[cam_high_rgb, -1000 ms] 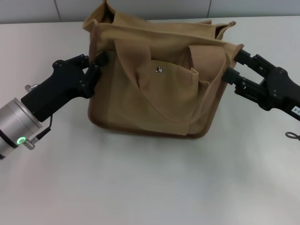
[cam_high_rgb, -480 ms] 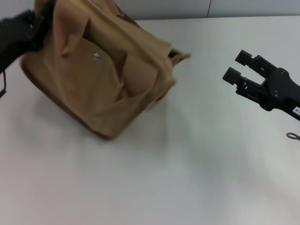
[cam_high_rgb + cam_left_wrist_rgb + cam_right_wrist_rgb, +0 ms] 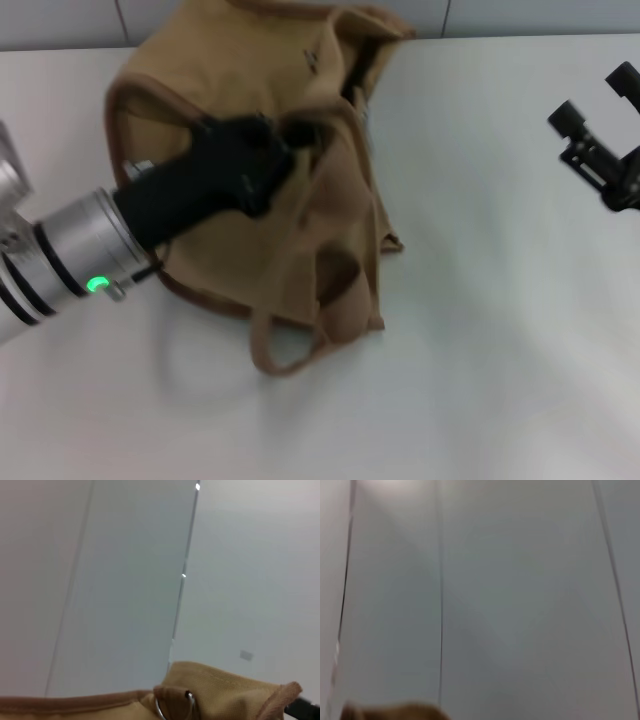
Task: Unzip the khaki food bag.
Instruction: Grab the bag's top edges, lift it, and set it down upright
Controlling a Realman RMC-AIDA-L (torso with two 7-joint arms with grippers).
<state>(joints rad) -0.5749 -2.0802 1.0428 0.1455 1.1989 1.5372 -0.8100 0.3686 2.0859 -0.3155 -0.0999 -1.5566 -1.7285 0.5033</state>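
One khaki food bag [image 3: 250, 120], tipped over near counter's [image 3: 480, 380] far-left edge. Left gripper [image 3: 300, 135] clamped on its fabric. Right gripper [image 3: 595, 115] spread wide, holding nothing, by right edge.

Left gripper [image 3: 300, 135] reaches in from the worktop's left edge toward the far middle, fingers clamped, while right gripper [image 3: 596, 112] hovers spread apart at the far right edge.

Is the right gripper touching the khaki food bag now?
Apart. The head view shows the right gripper near the table's right edge, with bare tabletop between it and the khaki food bag.
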